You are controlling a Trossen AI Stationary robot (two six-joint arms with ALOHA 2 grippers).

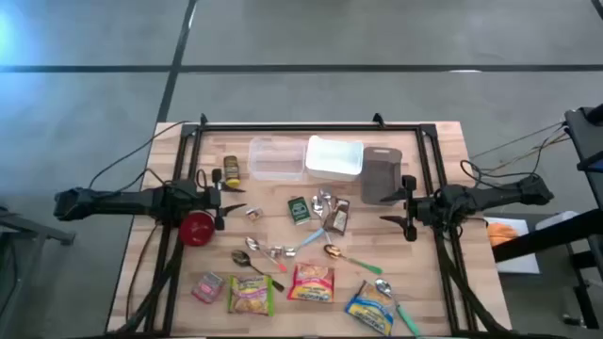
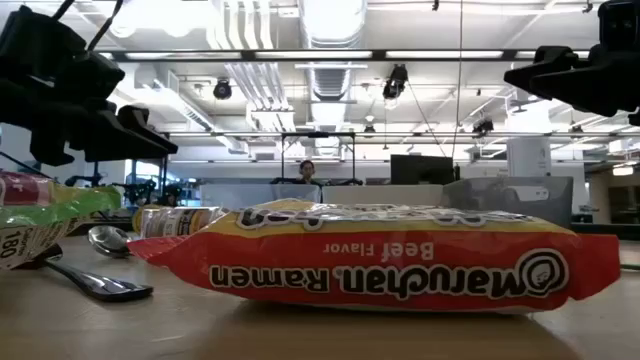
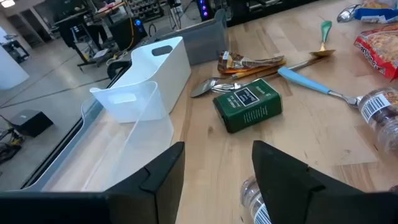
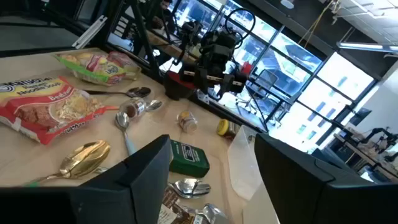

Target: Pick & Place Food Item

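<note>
Food items lie across the wooden table: a red beef ramen pack (image 1: 312, 282), a yellow-green pack (image 1: 251, 295), a blue pack (image 1: 371, 307), a small pink pack (image 1: 209, 286), a green box (image 1: 299, 209) and a spice jar (image 1: 231, 170). All rest flat on the table. My left gripper (image 1: 236, 202) hovers open at the table's left, pointing toward the green box (image 3: 247, 106). My right gripper (image 1: 386, 208) hovers open at the right, also facing the green box (image 4: 188, 158). Neither holds anything.
At the far side stand a clear bin (image 1: 276, 158), a white bin (image 1: 334, 157) and a grey bin (image 1: 381, 176). Several spoons, one gold (image 1: 334, 251) and one teal-handled (image 1: 382, 287), and small bottles (image 3: 379, 109) lie mid-table. A red round object (image 1: 197, 228) sits under the left arm.
</note>
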